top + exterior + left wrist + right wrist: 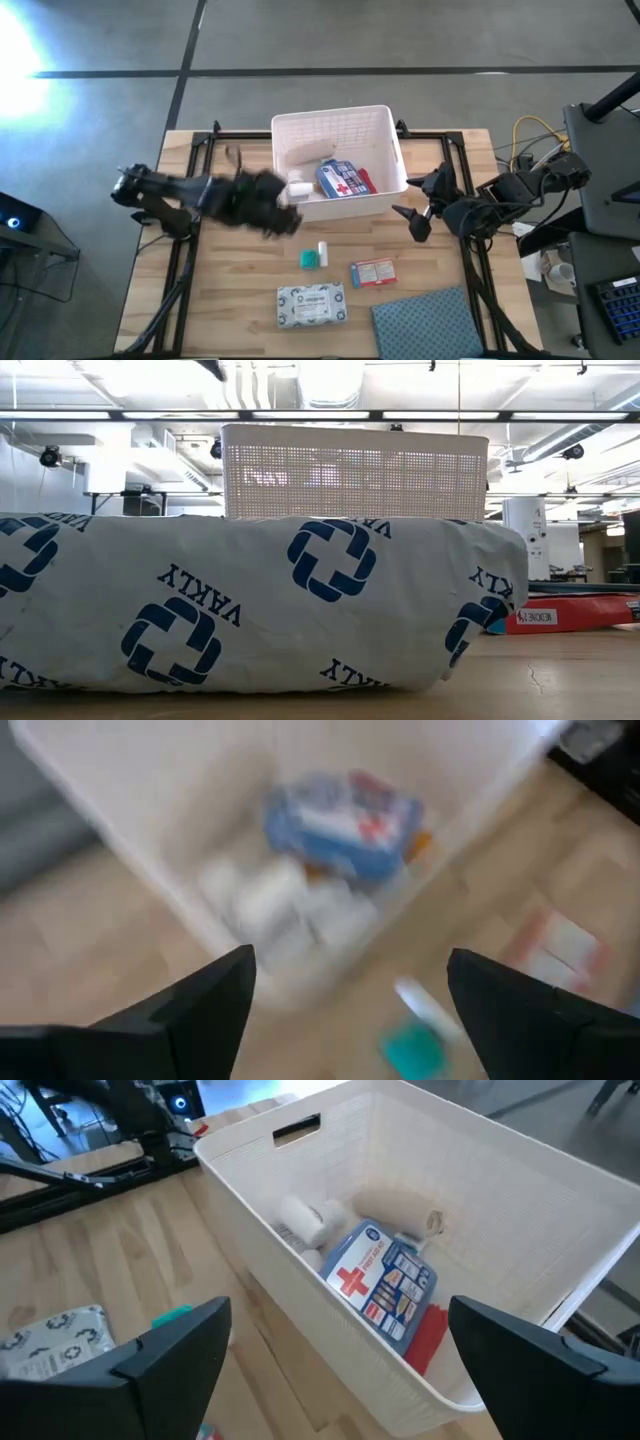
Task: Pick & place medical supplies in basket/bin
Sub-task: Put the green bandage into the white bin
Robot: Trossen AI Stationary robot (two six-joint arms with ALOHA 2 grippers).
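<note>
The white lattice basket (385, 125) stands at the table's far middle. Inside lie a blue-red-white first-aid pouch (343, 180), a white roll (298, 187) and a beige roll (400, 1210). On the wood near the basket lie a teal block, a white cylinder (315, 256), a red-white box (373, 272) and a pale flat packet (312, 305). My left gripper (285, 222) is open and empty, just off the basket's near-left corner. My right gripper (415, 203) is open and empty beside the basket's right wall. The packet (250, 600) fills the low view, with the basket (355, 470) behind it.
A blue-grey textured cloth (430, 322) lies at the table's near right corner. Black frame rails (190, 170) run along the table's left, right and far edges. Cables and equipment (530, 140) sit beyond the right edge. Bare wood shows to the left of the packet.
</note>
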